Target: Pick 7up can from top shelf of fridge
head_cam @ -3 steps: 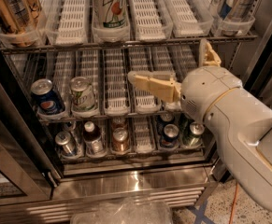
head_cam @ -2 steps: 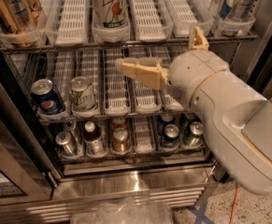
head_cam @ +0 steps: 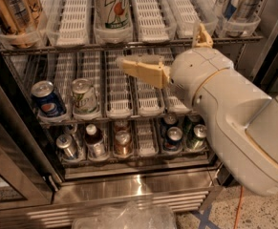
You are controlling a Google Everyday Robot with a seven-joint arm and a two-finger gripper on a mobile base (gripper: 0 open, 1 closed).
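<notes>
The 7up can (head_cam: 112, 6), white-silver with green lettering and a red dot, stands upright at the front of a white slotted lane on the top shelf (head_cam: 148, 13) of the fridge (head_cam: 129, 185). Its top is cut off by the frame edge. My gripper (head_cam: 162, 46) is open and empty, in front of the fridge just below the top shelf's front edge, below and to the right of the can. One tan finger (head_cam: 141, 69) points left under the shelf. The other finger (head_cam: 202, 35) points up at the shelf rim.
A gold can (head_cam: 9, 8) stands top left and blue-white cans (head_cam: 234, 4) top right. The middle rack holds a blue Pepsi can (head_cam: 48, 99) and a green-silver can (head_cam: 84, 95). The bottom rack holds several bottles and cans (head_cam: 122, 142). A crumpled plastic bag (head_cam: 124, 216) lies by the sill.
My gripper and arm have risen and moved left, from in front of the middle rack to just under the top shelf, closer to the 7up can. The cans have not moved.
</notes>
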